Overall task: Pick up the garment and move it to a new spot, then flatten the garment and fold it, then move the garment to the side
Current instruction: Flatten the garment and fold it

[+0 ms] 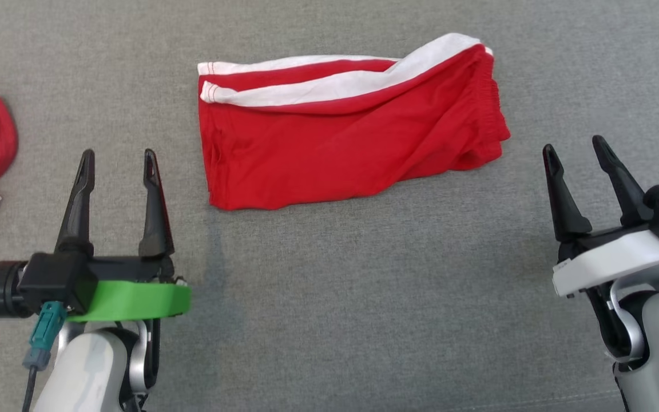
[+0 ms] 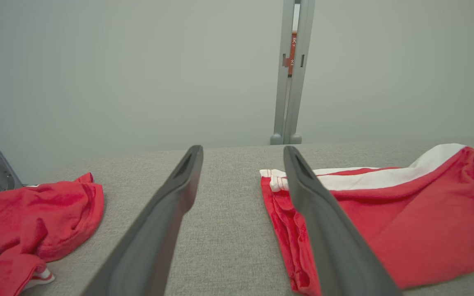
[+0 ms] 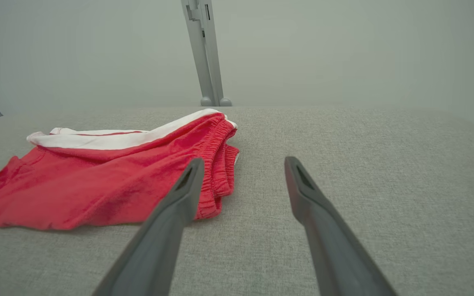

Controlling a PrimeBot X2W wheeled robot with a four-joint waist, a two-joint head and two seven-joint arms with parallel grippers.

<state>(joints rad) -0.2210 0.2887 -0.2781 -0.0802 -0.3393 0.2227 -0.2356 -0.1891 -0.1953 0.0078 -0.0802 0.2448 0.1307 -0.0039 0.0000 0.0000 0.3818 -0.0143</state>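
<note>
Head view: the red garment [image 1: 341,131] lies crosswise on the worktop [image 1: 364,297], between and ahead of both claws. The left claw [image 1: 118,153] and right claw [image 1: 573,143] stand spread and empty, the right slightly nearer its waistband end.

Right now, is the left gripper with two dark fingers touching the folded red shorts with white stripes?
Apart. The head view shows a strip of bare grey fabric surface between the left gripper and the red shorts.

Left tool [image 1: 118,154] green-collared, right tool [image 1: 573,143] white-collared, black tapered fingers [image 1: 78,206]
</note>
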